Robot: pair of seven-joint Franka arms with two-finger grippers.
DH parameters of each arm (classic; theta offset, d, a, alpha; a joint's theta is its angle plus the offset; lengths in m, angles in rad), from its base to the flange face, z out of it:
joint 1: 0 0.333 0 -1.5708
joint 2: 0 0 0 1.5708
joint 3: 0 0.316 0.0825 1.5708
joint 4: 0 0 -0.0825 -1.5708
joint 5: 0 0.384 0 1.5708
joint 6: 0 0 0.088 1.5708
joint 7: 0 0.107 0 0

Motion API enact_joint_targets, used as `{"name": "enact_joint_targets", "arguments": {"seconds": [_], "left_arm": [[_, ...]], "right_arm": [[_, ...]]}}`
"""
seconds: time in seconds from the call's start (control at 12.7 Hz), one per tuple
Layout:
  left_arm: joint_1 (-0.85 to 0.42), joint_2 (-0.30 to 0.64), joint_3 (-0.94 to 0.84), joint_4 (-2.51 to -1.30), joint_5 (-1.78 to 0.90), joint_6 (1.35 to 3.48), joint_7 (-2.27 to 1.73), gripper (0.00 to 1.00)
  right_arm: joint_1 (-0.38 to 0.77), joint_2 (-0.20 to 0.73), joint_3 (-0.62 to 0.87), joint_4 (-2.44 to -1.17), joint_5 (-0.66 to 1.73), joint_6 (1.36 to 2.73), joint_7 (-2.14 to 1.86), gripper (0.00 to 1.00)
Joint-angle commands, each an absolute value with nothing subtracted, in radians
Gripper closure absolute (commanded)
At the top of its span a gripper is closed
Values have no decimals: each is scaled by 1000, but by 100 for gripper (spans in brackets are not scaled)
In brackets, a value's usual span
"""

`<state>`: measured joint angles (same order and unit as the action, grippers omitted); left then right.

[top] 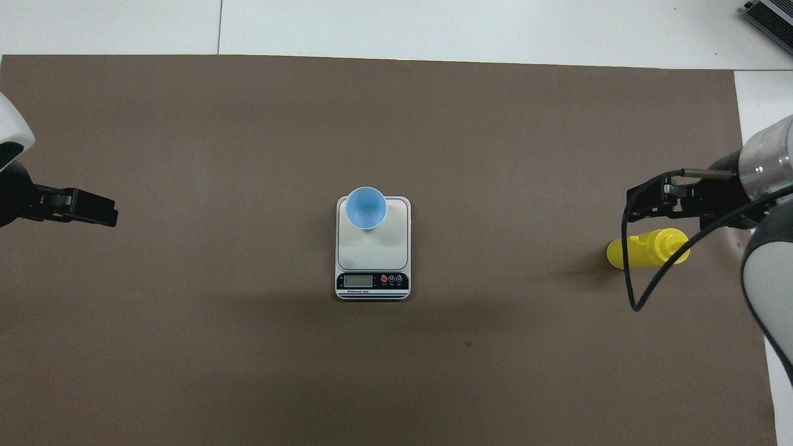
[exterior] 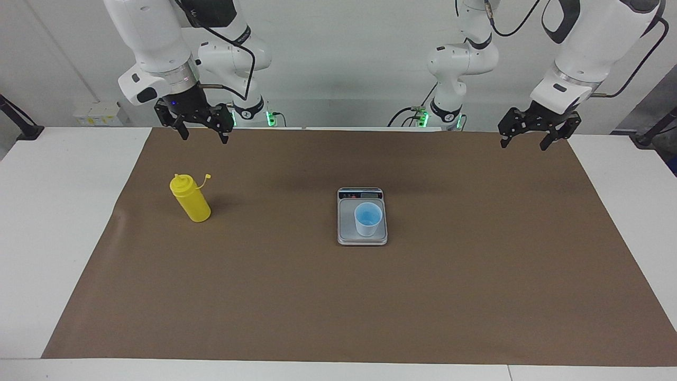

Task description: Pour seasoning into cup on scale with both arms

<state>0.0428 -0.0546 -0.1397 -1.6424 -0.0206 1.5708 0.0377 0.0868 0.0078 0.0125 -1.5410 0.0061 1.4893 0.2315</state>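
The yellow seasoning bottle (exterior: 190, 200) (top: 644, 249) stands upright on the brown mat toward the right arm's end of the table, its small cap hanging off on a tether. The light blue cup (exterior: 368, 219) (top: 365, 209) stands on the grey plate of the scale (exterior: 346, 233) (top: 372, 254) at mid-table, on the part of the plate away from the display. My right gripper (exterior: 205, 136) (top: 638, 207) hangs open, high over the mat by the bottle, touching nothing. My left gripper (exterior: 522, 144) (top: 105, 210) waits open above the mat at the left arm's end, holding nothing.
A brown mat (exterior: 338, 307) covers most of the white table (exterior: 53, 211). A black cable (top: 632, 291) loops down from the right arm over the bottle in the overhead view. A grey device (top: 771, 15) lies at the table's farthest corner.
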Motion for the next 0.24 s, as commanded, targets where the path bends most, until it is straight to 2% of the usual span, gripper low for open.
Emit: {"name": "enact_joint_targets", "arguments": {"seconds": [0.0, 0.16], "left_arm": [[51, -80, -141, -1664, -26, 1568, 48, 0], [51, -80, -141, -1664, -26, 1568, 48, 0]], "right_arm": [[77, -11, 15, -1560, -2, 1483, 207, 0], [77, -11, 15, -1560, -2, 1483, 207, 0]]}}
